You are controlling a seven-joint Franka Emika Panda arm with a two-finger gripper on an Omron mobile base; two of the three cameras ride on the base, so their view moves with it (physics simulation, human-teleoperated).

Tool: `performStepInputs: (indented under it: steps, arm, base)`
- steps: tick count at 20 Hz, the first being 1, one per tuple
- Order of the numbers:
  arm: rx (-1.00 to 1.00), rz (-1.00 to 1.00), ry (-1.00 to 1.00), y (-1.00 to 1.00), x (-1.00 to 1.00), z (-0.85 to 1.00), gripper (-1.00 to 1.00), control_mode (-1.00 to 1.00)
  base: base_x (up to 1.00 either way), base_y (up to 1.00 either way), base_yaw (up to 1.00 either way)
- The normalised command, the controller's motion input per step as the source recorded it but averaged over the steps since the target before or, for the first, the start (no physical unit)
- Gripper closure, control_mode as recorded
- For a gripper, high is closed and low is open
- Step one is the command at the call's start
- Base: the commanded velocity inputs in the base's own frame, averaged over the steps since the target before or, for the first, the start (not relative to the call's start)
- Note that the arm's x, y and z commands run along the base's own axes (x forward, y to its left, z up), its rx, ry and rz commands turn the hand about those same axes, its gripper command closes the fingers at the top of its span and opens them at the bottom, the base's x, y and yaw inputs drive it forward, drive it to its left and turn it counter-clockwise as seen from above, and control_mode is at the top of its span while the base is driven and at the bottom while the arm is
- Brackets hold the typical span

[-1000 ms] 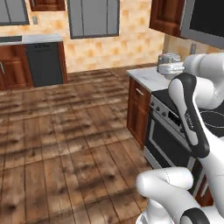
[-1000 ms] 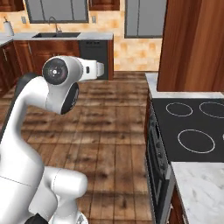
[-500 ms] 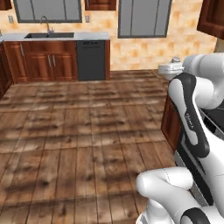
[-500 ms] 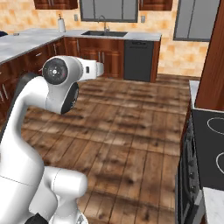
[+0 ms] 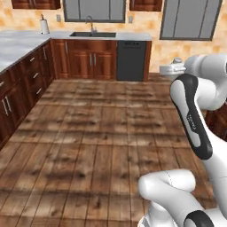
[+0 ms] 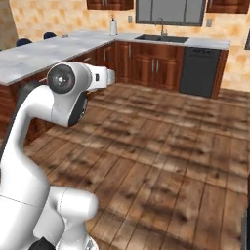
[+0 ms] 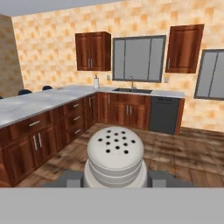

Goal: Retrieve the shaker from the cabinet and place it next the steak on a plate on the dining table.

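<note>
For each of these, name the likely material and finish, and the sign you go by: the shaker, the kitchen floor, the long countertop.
Shaker: pale grey, matte, probably plastic or ceramic; its rounded cap has dark holes. Floor: wooden planks with knots and grain, slight sheen. Countertop: looks like polished marble or stone, white-grey with faint veining.

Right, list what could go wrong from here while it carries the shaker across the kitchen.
1. The shaker sits between the claw fingertips with its holed cap uppermost; a jolt while the base drives might loosen it over the wooden floor.
2. The marble counter lies ahead and to the left, across the floor; a wide swing once near could clip it.
3. No plate or steak is visible, so placement cannot be judged.
</note>
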Motion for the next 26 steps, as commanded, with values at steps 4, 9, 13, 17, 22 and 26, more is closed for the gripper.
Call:
performStepInputs:
  steps: [4, 9, 13, 17, 22, 26]
  arm:
    - [0.0, 0.0, 0.0, 0.0, 0.0, 0.0, 1.0, 1.0]
    - [0.0, 0.0, 0.0, 0.0, 0.0, 0.0, 1.0, 1.0]
    - [0.0, 0.0, 0.0, 0.0, 0.0, 0.0, 1.0, 1.0]
    - [0.0, 0.0, 0.0, 0.0, 0.0, 0.0, 1.0, 1.0]
    - [0.0, 0.0, 0.0, 0.0, 0.0, 0.0, 1.0, 1.0]
    - [0.0, 0.0, 0.0, 0.0, 0.0, 0.0, 1.0, 1.0]
  base:
    - [0.33, 0.81, 0.28]
    - [0.42, 0.85, 0.26]
    - [0.54, 0.89, 0.24]
    - [0.63, 0.86, 0.23]
    - [0.79, 0.91, 0.18]
    - [0.85, 0.94, 0.14]
